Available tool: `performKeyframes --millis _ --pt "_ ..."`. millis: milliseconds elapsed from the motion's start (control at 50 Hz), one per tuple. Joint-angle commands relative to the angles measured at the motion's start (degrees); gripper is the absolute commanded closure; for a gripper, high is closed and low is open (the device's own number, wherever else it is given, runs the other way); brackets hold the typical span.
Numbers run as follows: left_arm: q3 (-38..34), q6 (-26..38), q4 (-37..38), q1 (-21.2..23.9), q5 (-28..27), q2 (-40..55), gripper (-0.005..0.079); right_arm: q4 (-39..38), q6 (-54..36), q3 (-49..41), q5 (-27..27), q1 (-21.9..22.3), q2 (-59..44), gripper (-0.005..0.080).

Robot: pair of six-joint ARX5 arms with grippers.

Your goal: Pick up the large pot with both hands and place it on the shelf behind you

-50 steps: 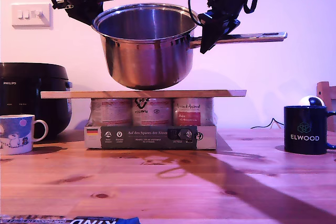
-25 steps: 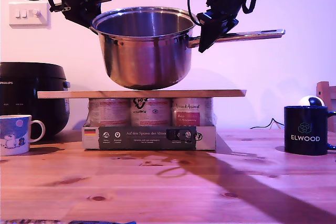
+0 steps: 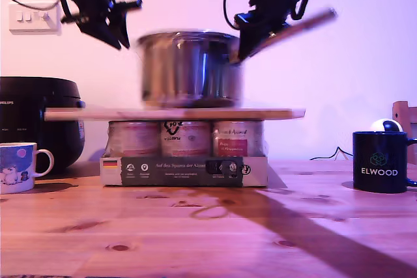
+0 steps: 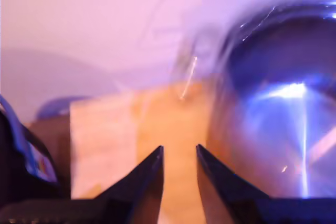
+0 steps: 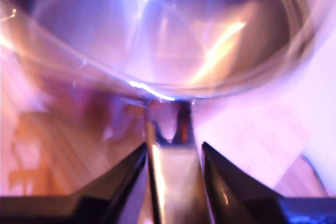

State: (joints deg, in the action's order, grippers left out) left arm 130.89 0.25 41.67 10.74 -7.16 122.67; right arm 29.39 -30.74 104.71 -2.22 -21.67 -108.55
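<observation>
The large pot [image 3: 189, 69], shiny steel and motion-blurred, has its base down at the shelf [image 3: 273, 114], a thin wooden plank on a row of cans. Its long handle [image 3: 306, 25] tilts upward toward the exterior view's right. My second gripper [image 3: 246, 47] [image 5: 173, 148] is shut on the handle [image 5: 173, 182] close to the pot's wall [image 5: 157, 30]. My first gripper [image 3: 122, 42] [image 4: 178, 148] hangs off the pot's rim at the exterior view's left, open by a narrow gap with nothing between its fingers. The pot [image 4: 278, 119] lies to one side of it, the plank [image 4: 173, 124] below.
Cans [image 3: 186, 138] in a cardboard tray [image 3: 182, 169] hold up the plank. A black Philips cooker [image 3: 32, 115] and a white mug [image 3: 16, 167] stand at the exterior view's left, a dark ELWOOD mug [image 3: 379, 161] at its right. The wooden tabletop [image 3: 208, 226] spreads in front.
The pot has dropped from above the plank down onto it and shifted right, its handle tipping upward. My first gripper has come off the rim and pulled away.
</observation>
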Motion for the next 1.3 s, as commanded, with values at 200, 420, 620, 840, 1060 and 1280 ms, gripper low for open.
performKeyframes --millis 200,420,620,840,1060,1280 --pt "-1.01 -0.26 0.46 0.15 0.13 1.79 0.0574 -2.47 0.96 4.17 0.68 1.44 3.17 0.0452" --pt "-1.01 -0.26 2.08 0.37 0.17 1.79 0.0574 -2.27 1.16 4.17 0.68 1.44 3.17 0.0452" --pt "-1.01 -0.28 2.34 0.52 0.07 1.73 0.0665 -0.20 3.37 4.17 0.68 1.44 3.19 0.0479" --pt "-1.01 -0.28 4.59 0.66 -1.38 0.92 0.0763 4.15 8.61 4.17 -0.57 1.44 3.93 0.0761" --pt "-1.01 -0.24 3.54 1.31 -3.89 -3.17 0.0763 2.14 12.63 4.17 -5.42 1.44 6.36 0.0762" --pt "-1.01 -0.17 -0.57 2.54 -6.95 -7.80 0.0763 -3.39 14.43 4.17 -6.84 1.44 10.10 0.0762"
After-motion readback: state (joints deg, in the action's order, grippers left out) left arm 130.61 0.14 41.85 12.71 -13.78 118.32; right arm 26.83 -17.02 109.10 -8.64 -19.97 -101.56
